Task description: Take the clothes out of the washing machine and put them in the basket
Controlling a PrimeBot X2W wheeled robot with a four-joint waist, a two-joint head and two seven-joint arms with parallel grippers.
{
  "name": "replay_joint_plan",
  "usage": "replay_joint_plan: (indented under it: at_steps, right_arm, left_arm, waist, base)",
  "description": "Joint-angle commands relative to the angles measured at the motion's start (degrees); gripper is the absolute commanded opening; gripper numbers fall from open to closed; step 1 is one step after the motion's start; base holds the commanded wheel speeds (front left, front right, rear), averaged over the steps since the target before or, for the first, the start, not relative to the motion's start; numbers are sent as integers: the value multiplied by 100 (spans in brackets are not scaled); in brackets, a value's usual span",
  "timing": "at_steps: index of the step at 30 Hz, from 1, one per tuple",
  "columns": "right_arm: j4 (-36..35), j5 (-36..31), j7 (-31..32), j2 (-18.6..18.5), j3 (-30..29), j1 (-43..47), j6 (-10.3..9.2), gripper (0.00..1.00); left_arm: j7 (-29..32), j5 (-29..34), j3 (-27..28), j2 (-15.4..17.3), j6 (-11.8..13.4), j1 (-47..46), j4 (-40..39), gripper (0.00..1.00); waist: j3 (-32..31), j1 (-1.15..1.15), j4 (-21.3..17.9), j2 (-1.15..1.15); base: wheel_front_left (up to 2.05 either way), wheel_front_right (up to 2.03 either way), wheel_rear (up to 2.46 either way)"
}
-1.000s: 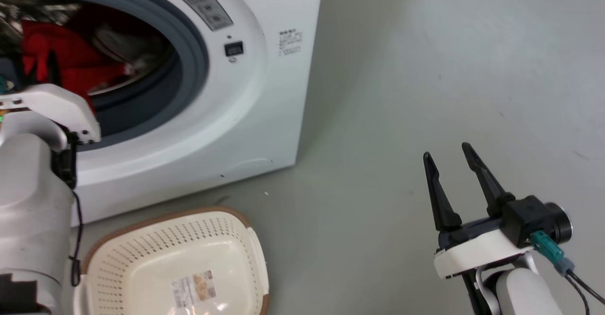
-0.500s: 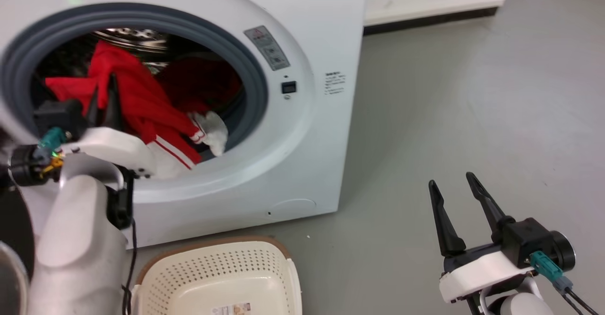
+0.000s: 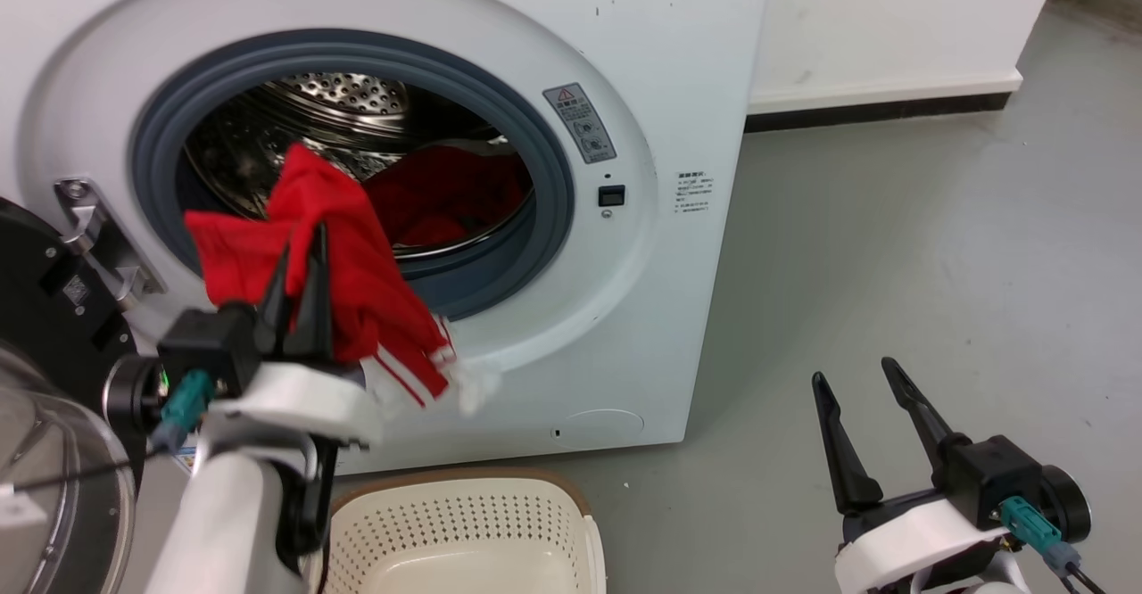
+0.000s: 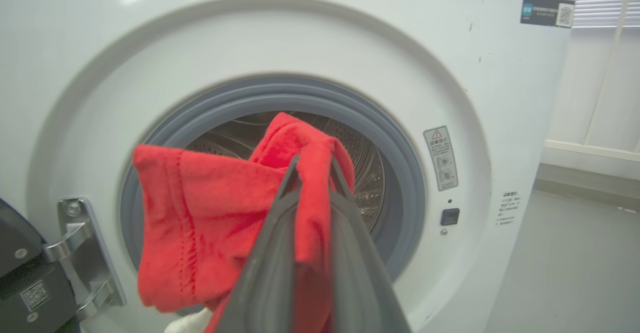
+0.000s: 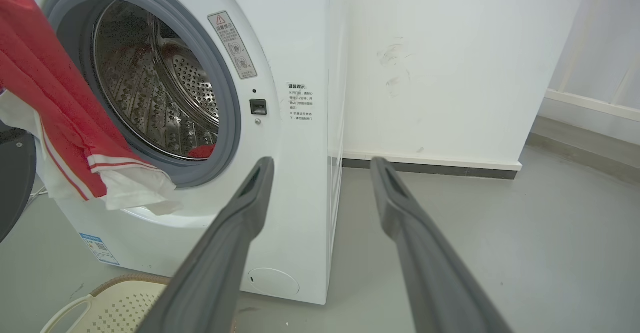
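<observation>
Left gripper [image 3: 303, 242]: fingers closed tight on a red garment [image 3: 357, 291], which is held just outside the lower left edge of the grey porthole rim [image 3: 558, 202]. The garment hangs to the right of the fingers. Its white-striped trim and a whitish cloth piece [image 3: 473, 386] dangle against the white front of the washing machine [image 3: 678, 59], above the basket [image 3: 464, 475].

Right gripper [image 3: 852, 372]: fingers spread wide, holding nothing, low at the near right and well apart from the machine.

Clearance: bare grey floor [image 3: 892, 246] lies right of the machine, bounded at the far side by a white wall [image 3: 892, 23]. The door [image 3: 45, 309] stands swung open at the left.

Containers: the steel drum [image 3: 348, 94] holds a second red garment [image 3: 446, 193] on its right side. The basket sits on the floor at the machine's foot; the part of its inside in view is bare plastic.
</observation>
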Motion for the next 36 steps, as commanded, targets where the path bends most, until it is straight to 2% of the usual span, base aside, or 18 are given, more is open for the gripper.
replay_joint_plan:
  at_steps: [1, 4, 9, 14, 18, 25, 36]
  right_arm:
    - [-35, 4, 12, 7, 1, 125, -5, 100]
    - [-60, 27, 21, 8, 6, 163, -5, 100]
    - [-82, 37, 43, 8, 0, 219, -5, 100]
    - [-133, 20, 58, 7, 38, 129, -5, 100]
    - [-162, 18, 27, 8, 81, -5, -5, 100]
    - [-169, 25, -22, 8, 152, -268, -6, 100]
    - [-215, 70, -98, 8, 308, -707, -5, 100]
  left_arm:
    - [120, 20, -24, -9, 76, 319, -339, 0]
    - [448, 2, -87, -18, 205, 880, -1006, 0]
    - [885, -61, -194, -70, 332, 1582, -1676, 0]
    - [1140, -145, -283, -126, 442, 2121, -1708, 0]
    - [1066, -116, -331, -97, 436, 2223, -1213, 0]
    - [642, -193, -362, -311, 434, 1918, 11, 0]
    - [-52, -397, -184, -423, 290, 829, 2294, 0]
  waist:
    - [-56, 1, 54, 0]
    - [-82, 1, 109, 0]
    - [-66, 1, 219, 0]
    - [82, 1, 325, 0]
    - [296, 1, 333, 0]
    - [839, 1, 200, 0]
    - [1763, 1, 66, 0]
  base:
    - [0, 0, 0]
    - [0, 0, 0]
    - [0, 0, 0]
    - [0, 0, 0]
    - [0, 0, 0]
    - [0, 0, 0]
    - [0, 0, 0]
